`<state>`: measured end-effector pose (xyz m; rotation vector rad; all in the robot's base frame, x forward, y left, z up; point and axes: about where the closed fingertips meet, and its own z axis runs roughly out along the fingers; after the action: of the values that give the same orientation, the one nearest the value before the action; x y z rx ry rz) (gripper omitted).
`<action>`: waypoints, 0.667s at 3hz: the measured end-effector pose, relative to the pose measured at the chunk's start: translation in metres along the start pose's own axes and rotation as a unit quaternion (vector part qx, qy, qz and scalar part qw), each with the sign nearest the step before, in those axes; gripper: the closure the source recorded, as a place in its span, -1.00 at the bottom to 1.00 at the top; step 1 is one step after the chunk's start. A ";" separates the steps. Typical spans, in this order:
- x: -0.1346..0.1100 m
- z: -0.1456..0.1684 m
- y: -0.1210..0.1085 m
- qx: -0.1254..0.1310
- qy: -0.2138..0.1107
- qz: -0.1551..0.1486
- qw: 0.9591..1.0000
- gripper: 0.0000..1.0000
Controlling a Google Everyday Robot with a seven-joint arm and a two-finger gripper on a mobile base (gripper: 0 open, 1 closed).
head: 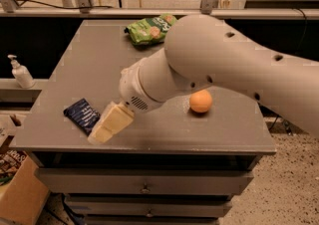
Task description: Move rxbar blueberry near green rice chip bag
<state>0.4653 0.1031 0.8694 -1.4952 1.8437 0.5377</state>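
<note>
The rxbar blueberry (83, 115), a flat dark navy wrapper, lies on the grey table (89, 64) near its front left corner. The green rice chip bag (150, 29), crinkled and bright green, lies at the table's back middle. My gripper (106, 126), with cream-coloured fingers, hangs low over the table's front left and overlaps the bar's right end. My big white arm (209, 64) reaches in from the right and hides part of the table's middle.
An orange ball (201, 101) sits on the table right of centre, under my arm. A white pump bottle (20, 71) stands on a ledge to the left. A cardboard box (20, 194) is on the floor at lower left. Drawers are below the tabletop.
</note>
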 end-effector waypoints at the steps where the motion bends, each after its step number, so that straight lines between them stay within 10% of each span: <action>1: 0.003 0.025 -0.003 0.001 0.013 -0.005 1.000 -1.00; 2: 0.009 0.044 -0.006 0.001 0.021 -0.008 1.000 -1.00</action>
<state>0.4814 0.1263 0.8339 -1.5300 1.8626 0.5007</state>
